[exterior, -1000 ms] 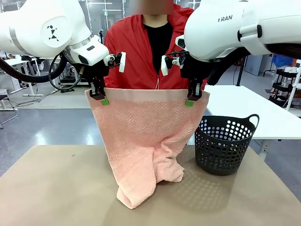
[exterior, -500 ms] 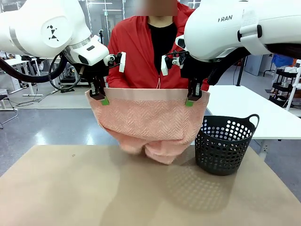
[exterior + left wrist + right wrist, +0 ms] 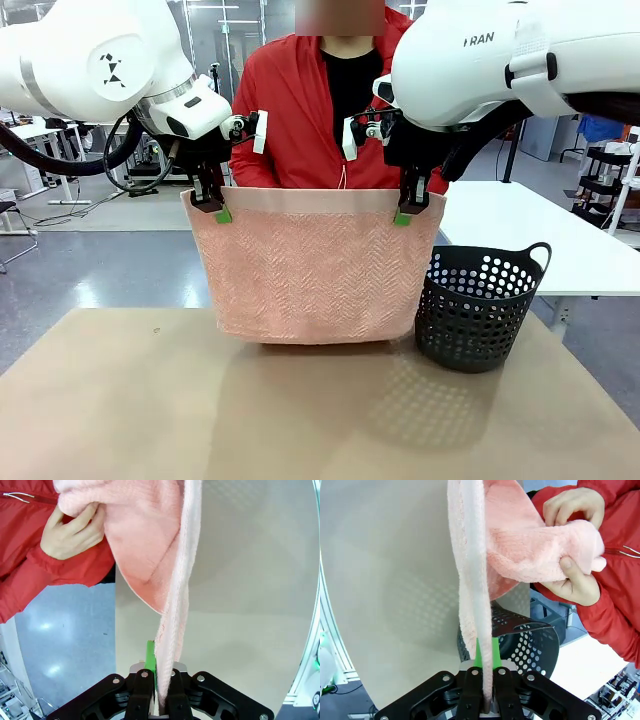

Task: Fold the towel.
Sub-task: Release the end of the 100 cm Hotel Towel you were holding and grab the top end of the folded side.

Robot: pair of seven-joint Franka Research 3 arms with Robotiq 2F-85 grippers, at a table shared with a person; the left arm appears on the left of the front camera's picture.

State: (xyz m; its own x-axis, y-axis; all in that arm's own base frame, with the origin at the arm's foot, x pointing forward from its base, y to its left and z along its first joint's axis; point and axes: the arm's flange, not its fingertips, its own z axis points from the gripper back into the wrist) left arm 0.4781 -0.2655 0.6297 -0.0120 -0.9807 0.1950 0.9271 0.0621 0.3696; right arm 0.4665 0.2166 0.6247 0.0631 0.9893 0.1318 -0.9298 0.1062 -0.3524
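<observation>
The salmon-pink towel (image 3: 315, 270) hangs above the table, stretched between both grippers by its plain top border. My left gripper (image 3: 212, 203) is shut on the top left corner, my right gripper (image 3: 410, 208) on the top right corner. The lower half is lifted up behind, so the towel hangs doubled. In the left wrist view the towel (image 3: 167, 580) runs up from the shut gripper (image 3: 161, 680), and a person's hand (image 3: 70, 532) pinches its far end. In the right wrist view the towel (image 3: 472, 570) rises from the shut gripper (image 3: 484, 677), and the person's hands (image 3: 572, 540) hold the same gathered far end.
A dark grey perforated basket (image 3: 475, 305) stands on the brown table (image 3: 150, 400) just right of the towel. The person in a red jacket (image 3: 290, 110) stands close behind the towel. A white table (image 3: 540, 235) sits at the back right.
The towel's lower end, hanging down to the table a second ago, has been lifted behind by the person, so it now hangs doubled. Both grippers stayed where they were.
</observation>
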